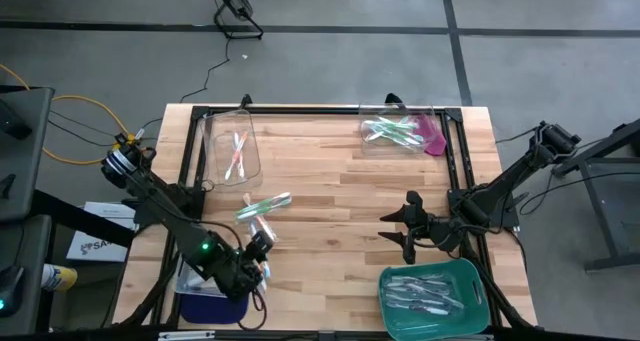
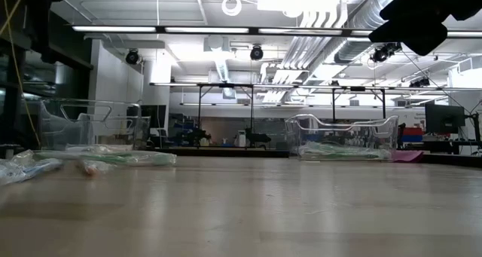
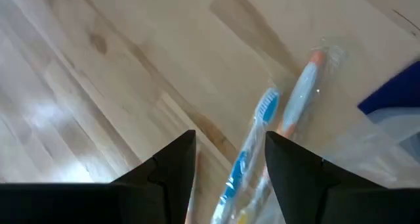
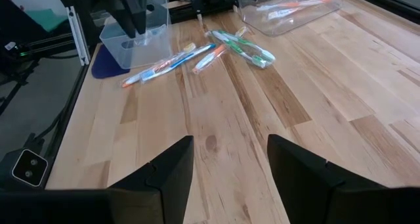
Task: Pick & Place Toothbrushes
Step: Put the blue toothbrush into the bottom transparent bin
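High view: I had the left gripper (image 1: 262, 249) at the lower left of the frame, above a small group of toothbrushes (image 1: 262, 207) lying loose on the tabletop (image 1: 330, 196). Its jaws stood apart and held nothing. In the left wrist view a blue toothbrush (image 3: 246, 159) showed in the gap between the two jaws, with an orange-ended toothbrush (image 3: 303, 92) just beside it; both looked sealed in clear wrappers.

The right gripper (image 1: 405, 223) waited at lower right centre of the frame, jaws apart and empty, near the green tray (image 1: 473, 279), which carried more brushes. Further brushes lay in a clear bin (image 1: 233, 146) at upper left and a second clear bin (image 1: 398, 131) at upper centre, beside a pink item (image 1: 433, 136). A clear container on a blue mat (image 4: 105, 63) stood beside the left arm.

Hazards I judged from this position:
- Double pick. The blue and orange-ended brushes lay close together and may have been touching, so closing the jaws could catch both.
- Slip. Clear wrapping is likely slick and loose; a grip on wrapper alone could let the brush slide out during the lift.
- Misaligned descent. The brush lay at a slant across the jaw gap; one jaw could land on it and push it aside.
- Container contact. The clear container sat near the left arm and could be nudged.
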`<state>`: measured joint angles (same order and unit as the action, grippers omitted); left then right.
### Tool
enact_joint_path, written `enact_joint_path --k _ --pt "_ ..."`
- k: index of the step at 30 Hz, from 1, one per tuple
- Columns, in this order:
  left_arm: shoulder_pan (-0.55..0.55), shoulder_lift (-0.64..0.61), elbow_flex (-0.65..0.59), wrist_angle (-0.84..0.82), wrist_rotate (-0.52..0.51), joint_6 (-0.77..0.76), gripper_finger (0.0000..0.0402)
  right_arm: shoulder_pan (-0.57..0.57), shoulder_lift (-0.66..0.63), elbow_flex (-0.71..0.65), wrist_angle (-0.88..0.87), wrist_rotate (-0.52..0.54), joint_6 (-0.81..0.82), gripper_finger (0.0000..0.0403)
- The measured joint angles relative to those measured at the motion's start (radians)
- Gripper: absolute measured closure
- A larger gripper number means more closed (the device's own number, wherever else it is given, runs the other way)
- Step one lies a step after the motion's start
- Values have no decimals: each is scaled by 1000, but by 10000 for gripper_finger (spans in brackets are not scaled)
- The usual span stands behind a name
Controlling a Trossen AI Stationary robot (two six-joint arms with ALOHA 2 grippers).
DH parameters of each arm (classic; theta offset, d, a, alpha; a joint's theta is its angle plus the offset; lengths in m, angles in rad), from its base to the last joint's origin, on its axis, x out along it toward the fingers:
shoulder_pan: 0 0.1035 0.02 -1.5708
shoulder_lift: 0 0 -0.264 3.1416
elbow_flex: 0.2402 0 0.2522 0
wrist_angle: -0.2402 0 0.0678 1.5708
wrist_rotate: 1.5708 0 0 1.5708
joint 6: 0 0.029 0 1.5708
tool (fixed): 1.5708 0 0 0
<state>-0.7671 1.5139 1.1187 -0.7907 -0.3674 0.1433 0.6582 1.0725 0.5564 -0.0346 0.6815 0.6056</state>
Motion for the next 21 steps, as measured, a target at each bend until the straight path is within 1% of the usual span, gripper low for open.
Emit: enact_joint_path --k 5,11,15,17,21 --pt "3 19 0 14 19 96 227 0 0 0 -4 0 0 215" --pt "36 83 0 79 50 219 227 0 0 0 -6 0 0 215" --pt "80 120 0 123 81 254 227 0 0 0 -6 0 0 215" --pt "98 133 0 114 104 261 227 0 0 0 -7 0 0 215" --pt "128 164 0 111 178 274 227 0 0 0 -8 0 0 215"
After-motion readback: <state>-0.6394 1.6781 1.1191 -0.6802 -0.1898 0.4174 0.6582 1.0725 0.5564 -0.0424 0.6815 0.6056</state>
